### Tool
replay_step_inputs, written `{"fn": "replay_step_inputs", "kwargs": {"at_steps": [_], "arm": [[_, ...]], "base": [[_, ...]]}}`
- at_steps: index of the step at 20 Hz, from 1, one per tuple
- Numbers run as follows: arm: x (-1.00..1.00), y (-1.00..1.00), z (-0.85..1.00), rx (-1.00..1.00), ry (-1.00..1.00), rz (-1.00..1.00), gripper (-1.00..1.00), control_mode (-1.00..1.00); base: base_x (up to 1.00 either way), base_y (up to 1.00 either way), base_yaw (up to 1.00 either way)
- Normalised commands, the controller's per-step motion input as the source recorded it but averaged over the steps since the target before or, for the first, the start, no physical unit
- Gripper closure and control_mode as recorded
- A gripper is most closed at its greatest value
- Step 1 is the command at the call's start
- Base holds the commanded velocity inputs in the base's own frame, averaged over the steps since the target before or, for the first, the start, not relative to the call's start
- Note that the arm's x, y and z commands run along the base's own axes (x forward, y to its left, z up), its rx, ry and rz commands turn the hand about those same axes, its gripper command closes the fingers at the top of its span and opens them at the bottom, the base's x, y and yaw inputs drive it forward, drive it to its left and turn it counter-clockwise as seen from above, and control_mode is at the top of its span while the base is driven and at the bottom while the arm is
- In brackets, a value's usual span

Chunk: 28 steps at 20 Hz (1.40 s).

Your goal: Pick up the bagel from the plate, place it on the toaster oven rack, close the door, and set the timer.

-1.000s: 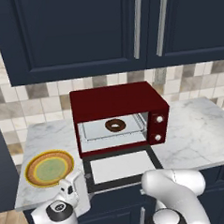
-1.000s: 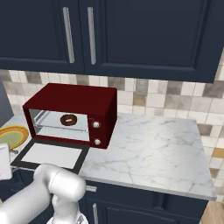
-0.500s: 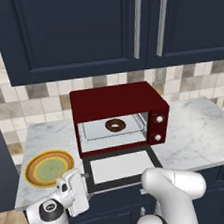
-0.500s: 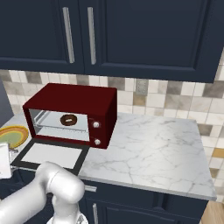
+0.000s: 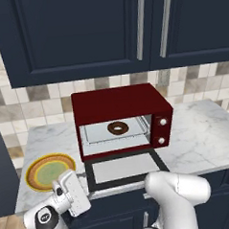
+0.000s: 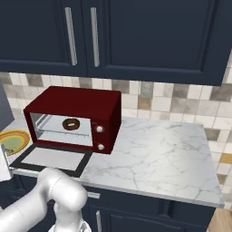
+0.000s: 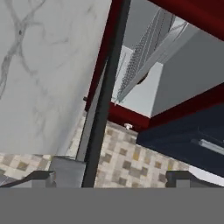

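The dark red toaster oven (image 5: 119, 102) stands on the counter with its door (image 5: 122, 168) folded down nearly flat. Inside, the brown bagel (image 5: 118, 128) lies on the wire rack (image 5: 136, 132); from the right base view the bagel (image 6: 71, 123) sits behind the open front. The yellow-rimmed plate (image 5: 49, 171) is bare, left of the door. My gripper (image 5: 79, 184) hangs at the counter's front edge by the door's left corner. In the hand view my gripper (image 7: 111, 178) is open, and the door's black edge (image 7: 108, 96) and grey handle (image 7: 89, 131) run up between the fingers towards the rack (image 7: 141, 56).
Two white knobs (image 6: 99, 129) sit on the oven's right panel. Marble counter (image 6: 158, 149) stretches to the right of the oven. Dark blue cabinets (image 5: 130, 29) hang above, with a tiled wall (image 6: 181, 106) behind. My white arm (image 5: 181, 194) crosses in front of the lower drawers.
My wrist has sunk a little to the left and the hand has tipped slightly by the door's corner. The jaws stay open. The door has lifted slightly at its front edge; bagel and plate have not moved.
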Motion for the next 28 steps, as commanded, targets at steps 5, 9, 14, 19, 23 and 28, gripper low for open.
{"fn": "replay_step_inputs", "kwargs": {"at_steps": [5,9,14,19,23,28], "arm": [[0.24,-0.03,0.71,-0.06,-0.03,0.05,-1.00,-1.00],[0.51,-0.26,0.70,-0.01,0.01,0.13,-1.00,-1.00],[0.55,-0.43,0.56,0.00,0.05,0.25,-1.00,-1.00],[0.51,-0.52,0.20,0.00,0.05,0.37,-1.00,-1.00],[0.56,-0.57,0.03,0.00,0.06,0.49,-1.00,-1.00],[0.42,-0.47,0.00,-0.01,0.10,0.52,-1.00,-1.00]], "base": [[0.00,0.00,0.00],[0.00,0.00,0.00],[0.00,0.00,0.00],[0.00,0.00,0.00],[0.00,0.00,0.00],[0.00,0.00,0.00]]}}
